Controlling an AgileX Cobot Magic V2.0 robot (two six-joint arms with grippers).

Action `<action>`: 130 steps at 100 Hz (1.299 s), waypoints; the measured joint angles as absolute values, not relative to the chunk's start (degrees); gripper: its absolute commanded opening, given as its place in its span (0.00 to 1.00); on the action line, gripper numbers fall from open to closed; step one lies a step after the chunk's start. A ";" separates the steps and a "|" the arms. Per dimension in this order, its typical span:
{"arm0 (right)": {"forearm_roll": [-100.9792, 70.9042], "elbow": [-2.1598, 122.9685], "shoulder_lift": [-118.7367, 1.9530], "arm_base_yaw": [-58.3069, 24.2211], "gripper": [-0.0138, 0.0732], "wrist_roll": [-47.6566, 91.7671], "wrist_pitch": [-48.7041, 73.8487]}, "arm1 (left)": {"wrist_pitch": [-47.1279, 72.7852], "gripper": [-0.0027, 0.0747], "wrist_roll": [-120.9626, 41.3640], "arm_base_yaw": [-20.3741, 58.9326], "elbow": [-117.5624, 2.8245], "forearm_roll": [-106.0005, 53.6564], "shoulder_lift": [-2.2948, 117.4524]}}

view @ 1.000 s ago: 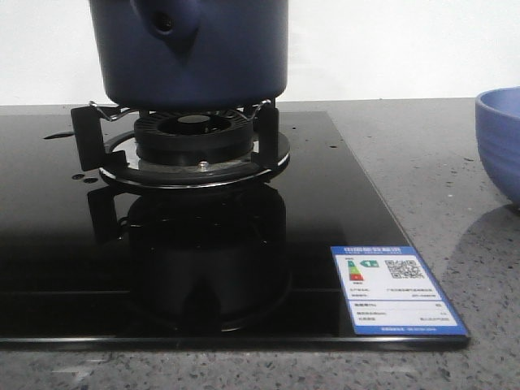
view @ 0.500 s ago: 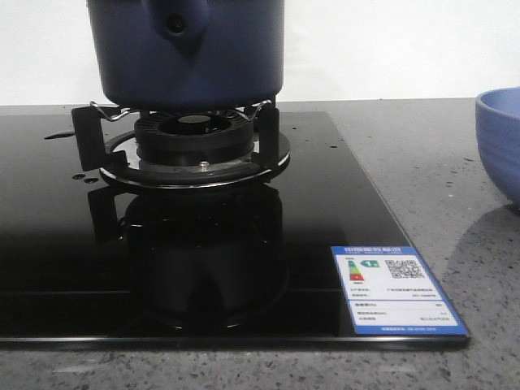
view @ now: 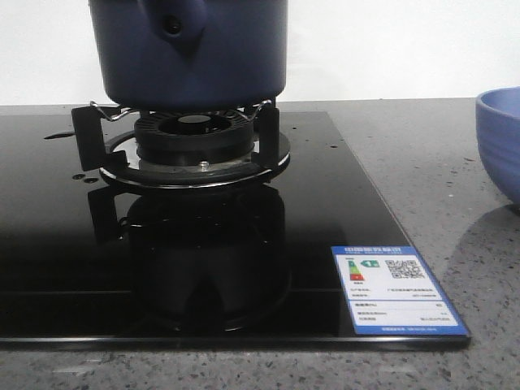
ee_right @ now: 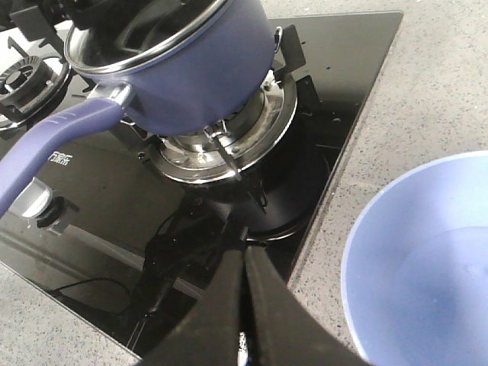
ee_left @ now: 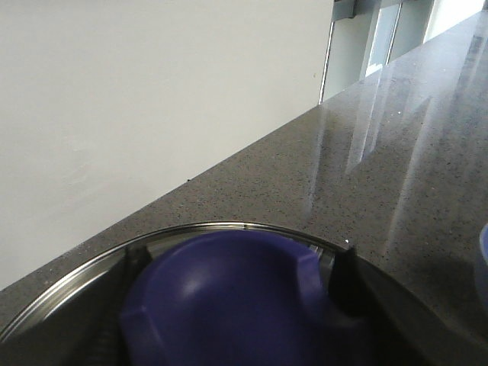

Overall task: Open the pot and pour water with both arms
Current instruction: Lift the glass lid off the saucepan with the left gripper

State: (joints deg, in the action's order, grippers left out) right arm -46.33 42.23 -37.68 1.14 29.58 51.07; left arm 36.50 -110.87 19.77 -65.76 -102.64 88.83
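Right tool (ee_right: 242, 305): two dark fingers pressed together, no gap visible, nothing between them. It hung above the near edge of the cooktop (view: 341, 203), tips aimed toward the burner (ee_right: 229, 145).

Left tool: not clearly visible. The left wrist view showed at the bottom a rounded dark-blue part (ee_left: 229, 297) with a metal rim (ee_left: 221, 227) curving around it. Dark pieces flanked the blue part, possibly the fingers, so I couldn't tell how far it was open or whether it had hold of anything.

Count: one pot (view: 188, 53), one periwinkle bowl (view: 500, 142), one burner in the front view, part of a second burner (ee_right: 19, 80) in the right wrist view, one energy label (view: 396, 290), one knob (ee_right: 34, 204).

Pot position: above the burner, over the black pan supports (view: 85, 134); handle mount with dark hole faced the front camera. The right wrist view showed a long blue handle (ee_right: 57, 141) sticking out from the pot, lid on, steel rim exposed. Couldn't tell if the base touched the supports.

Versus half a second earlier: the pot shifted slightly right over the burner and its right wall read straighter. Versus a second earlier it was almost back in the same place. Bowl, label and cooktop were unchanged.

The bowl sat on the grey speckled bench (view: 439, 162), right of the cooktop, well apart from the burner.
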 measured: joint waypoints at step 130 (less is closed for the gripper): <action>-46.60 42.23 -37.68 1.14 0.09 29.58 46.40 | 26.00 0.41 -90.35 2.71 -45.75 -87.54 54.46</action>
State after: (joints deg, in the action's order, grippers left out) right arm -46.60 42.23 -37.68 1.14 29.58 46.40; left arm 26.00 -90.35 2.71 -45.75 -87.54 54.46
